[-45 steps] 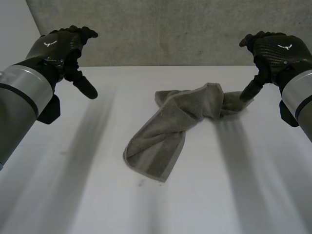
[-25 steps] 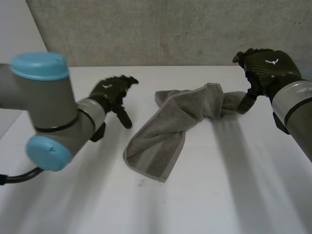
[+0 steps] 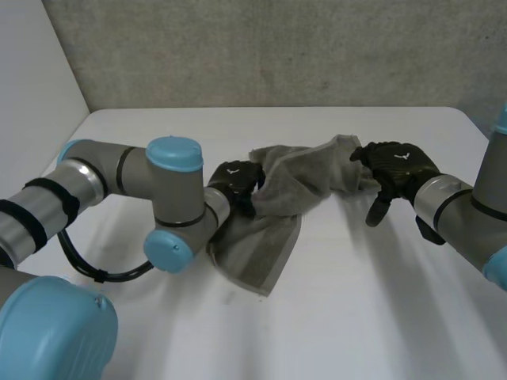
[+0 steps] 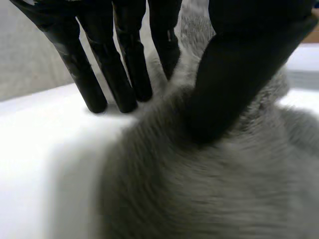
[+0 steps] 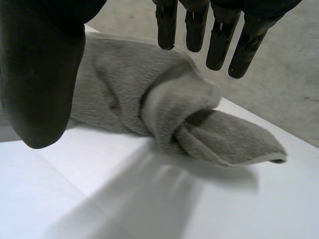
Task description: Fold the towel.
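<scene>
While the towel (image 3: 263, 249) lies crumpled with no fold made, the left hand (image 3: 234, 179) closes, pinching its edge between thumb and fingers; the right hand (image 3: 396, 165) hovers spread and empty over its twisted end.

No legible txt or nos.

1. Grey tubular left arm (image 3: 103, 170) with round light-blue caps (image 3: 175, 153); black bands (image 3: 32, 207) ring the segment farthest from the left hand (image 3: 235, 180).
2. That hand has a black shell with a small white emblem (image 3: 234, 170) on its back.
3. The right hand (image 3: 396, 165) matches it, with a silver-grey wrist cuff (image 3: 444, 198).
4. Fingers (image 5: 167, 25) are slim, black and segmented; the thumb (image 5: 42, 74) is broad and matte.
</scene>
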Robot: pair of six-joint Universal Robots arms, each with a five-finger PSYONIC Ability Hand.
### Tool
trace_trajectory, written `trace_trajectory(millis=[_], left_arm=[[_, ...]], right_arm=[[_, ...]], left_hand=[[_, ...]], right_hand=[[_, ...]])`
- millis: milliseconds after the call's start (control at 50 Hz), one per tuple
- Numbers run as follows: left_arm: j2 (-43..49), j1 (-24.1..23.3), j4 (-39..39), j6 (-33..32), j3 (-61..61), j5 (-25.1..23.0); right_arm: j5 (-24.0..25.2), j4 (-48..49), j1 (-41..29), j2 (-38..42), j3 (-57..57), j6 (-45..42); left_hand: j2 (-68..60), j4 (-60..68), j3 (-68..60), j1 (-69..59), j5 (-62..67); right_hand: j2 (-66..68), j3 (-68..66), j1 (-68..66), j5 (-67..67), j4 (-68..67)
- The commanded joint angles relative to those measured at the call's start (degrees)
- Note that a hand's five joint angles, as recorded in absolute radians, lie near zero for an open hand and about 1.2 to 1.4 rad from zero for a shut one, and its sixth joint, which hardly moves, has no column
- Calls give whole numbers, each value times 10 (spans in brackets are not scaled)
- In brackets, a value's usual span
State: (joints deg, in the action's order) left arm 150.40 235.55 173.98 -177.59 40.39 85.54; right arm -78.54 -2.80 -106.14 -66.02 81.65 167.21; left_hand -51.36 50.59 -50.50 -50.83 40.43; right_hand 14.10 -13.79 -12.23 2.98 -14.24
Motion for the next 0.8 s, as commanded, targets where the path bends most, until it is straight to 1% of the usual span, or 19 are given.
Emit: trace_trajectory(millis=[20,60,80,120,140,180,200,240,260,320,440,500,520,560,580,640,660,700,800], left_arm=[[-85,-14,-22,-1,54,15],[-144,-11,-22,-3,113,32],[-144,-11,-22,-3,113,32],[-205,-7,-21,-4,180,41],[-205,-7,-21,-4,181,41],[-265,3,-15,-4,251,40],[-266,4,-15,-4,252,40],[-332,24,-2,-12,330,39],[-332,25,-2,-12,331,38],[-420,53,21,-50,427,32],[-488,84,50,-94,505,31],[-532,136,86,-136,573,30],[-532,136,87,-137,573,30],[-542,177,117,-162,608,25],[-542,178,117,-162,609,25],[-538,234,159,-194,636,-21],[-538,235,159,-194,636,-21],[-527,271,181,-205,635,-63],[-480,289,190,-204,611,-95]], right_arm=[[-13,17,23,-1,-6,2],[-15,17,28,-1,-9,3],[-15,17,28,-1,-9,3],[-19,17,30,-2,-13,3],[-19,17,30,-2,-13,3],[-19,12,31,-5,-20,4],[-19,12,31,-5,-20,4],[-18,11,32,-8,-25,4],[-18,11,32,-8,-26,4],[-17,-1,37,-7,-34,2],[-12,-31,38,1,-51,3],[0,-49,37,11,-56,1],[0,-49,37,11,-56,1],[3,-50,37,18,-56,-3],[3,-50,37,18,-56,-3],[4,-48,30,28,-55,-27],[4,-48,30,28,-55,-27],[4,-48,29,38,-55,-49],[3,-45,20,45,-51,-65]], left_hand=[[-286,294,-295,-292,296],[-286,294,-295,-292,296],[-286,294,-295,-292,296],[-286,294,-295,-292,296],[-286,294,-295,-292,296],[-286,294,-295,-292,296],[-286,294,-295,-292,296],[-286,294,-295,-292,296],[-286,294,-295,-292,296],[-286,294,-295,-292,296],[-286,294,-295,-292,296],[-286,294,-295,-292,296],[-286,294,-295,-292,296],[-286,294,-295,-292,296],[-286,294,-295,-292,296],[-286,294,-295,-292,296],[-286,294,-295,-292,296],[-286,294,-295,-292,296],[-286,294,-295,-292,296]], right_hand=[[-41,38,22,-30,42],[-41,38,22,-30,42],[-41,38,22,-30,42],[-41,38,22,-30,42],[-41,38,22,-30,42],[-41,38,22,-30,42],[-41,38,22,-30,42],[-41,38,22,-30,42],[-41,38,22,-30,42],[-41,38,22,-30,42],[-41,38,22,-30,42],[-41,38,22,-30,42],[-41,38,22,-30,42],[-41,38,22,-30,42],[-41,38,22,-30,42],[-41,38,22,-30,42],[-41,38,22,-30,42],[-41,38,22,-30,42],[-41,38,22,-30,42]])
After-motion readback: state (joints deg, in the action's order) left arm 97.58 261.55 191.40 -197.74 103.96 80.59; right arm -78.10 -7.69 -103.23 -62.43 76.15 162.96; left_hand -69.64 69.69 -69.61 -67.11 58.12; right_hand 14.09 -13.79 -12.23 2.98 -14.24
